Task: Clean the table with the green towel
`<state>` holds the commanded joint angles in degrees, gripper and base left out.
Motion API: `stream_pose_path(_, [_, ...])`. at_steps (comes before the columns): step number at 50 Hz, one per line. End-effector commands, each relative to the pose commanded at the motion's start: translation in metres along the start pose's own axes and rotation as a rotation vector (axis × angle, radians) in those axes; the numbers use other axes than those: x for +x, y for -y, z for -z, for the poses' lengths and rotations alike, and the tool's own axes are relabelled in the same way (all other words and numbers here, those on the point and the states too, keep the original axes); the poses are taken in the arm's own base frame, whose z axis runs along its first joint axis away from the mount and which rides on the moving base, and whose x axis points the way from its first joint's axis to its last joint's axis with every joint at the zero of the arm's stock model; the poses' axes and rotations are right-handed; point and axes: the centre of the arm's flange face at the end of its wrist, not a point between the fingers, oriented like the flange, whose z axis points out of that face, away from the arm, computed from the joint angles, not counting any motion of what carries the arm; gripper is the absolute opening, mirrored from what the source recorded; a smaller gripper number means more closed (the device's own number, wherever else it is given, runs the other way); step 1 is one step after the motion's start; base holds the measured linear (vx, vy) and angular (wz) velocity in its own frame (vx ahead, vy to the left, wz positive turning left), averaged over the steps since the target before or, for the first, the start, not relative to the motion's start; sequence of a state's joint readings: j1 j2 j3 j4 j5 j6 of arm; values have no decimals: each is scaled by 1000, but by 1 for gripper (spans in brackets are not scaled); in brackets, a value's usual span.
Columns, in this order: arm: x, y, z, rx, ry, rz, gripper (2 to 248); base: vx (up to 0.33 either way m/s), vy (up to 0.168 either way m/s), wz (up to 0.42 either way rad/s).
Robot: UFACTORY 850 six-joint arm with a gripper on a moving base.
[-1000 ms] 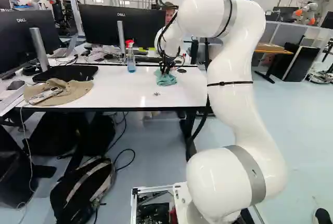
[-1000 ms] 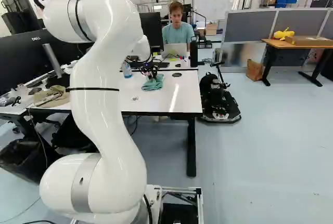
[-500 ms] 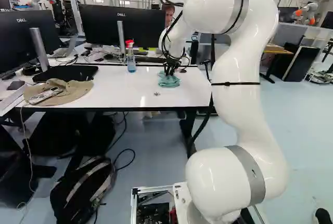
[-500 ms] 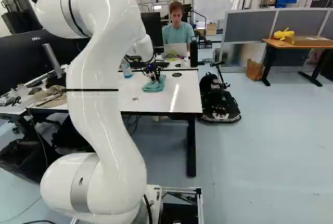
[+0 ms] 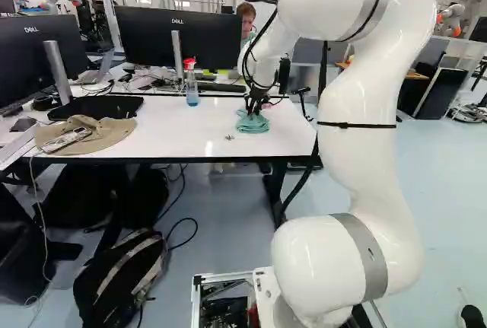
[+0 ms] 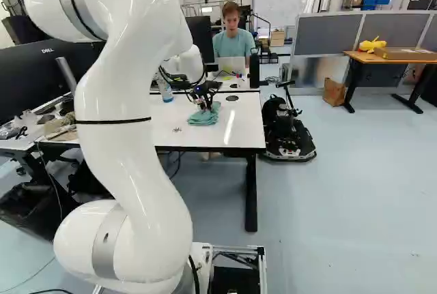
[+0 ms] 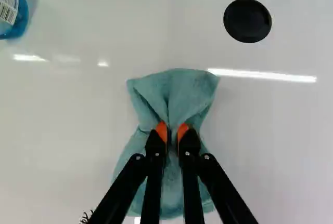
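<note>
In the left base view my gripper point(image 5: 254, 107) points down onto the green towel point(image 5: 253, 124), which lies bunched on the white table point(image 5: 175, 134). The wrist view shows the gripper point(image 7: 173, 133) shut on the towel point(image 7: 179, 91); its orange pads pinch a fold near the cloth's middle. Cloth spreads out ahead of the fingers and beneath them. A small dark tuft of debris point(image 7: 86, 217) lies on the table beside the towel; it appears in the left base view as a small speck point(image 5: 229, 138).
A spray bottle point(image 5: 191, 84) stands left of the towel, with a black round table cap point(image 7: 247, 20) ahead and to its other side. A hat point(image 5: 95, 134) with a phone and a black mat point(image 5: 95, 107) lie farther left. Monitors point(image 5: 179, 39) line the back.
The arm has swung, carrying the gripper and the towel across the tabletop to the right in both base views, towards the table's right end. The base has stayed put.
</note>
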<state>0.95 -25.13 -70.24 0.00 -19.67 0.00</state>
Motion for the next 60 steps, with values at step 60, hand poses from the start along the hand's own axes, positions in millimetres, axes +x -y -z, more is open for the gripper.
stream_pose_path(60, [-44,8,68,7,-34,14,42,0,0,0])
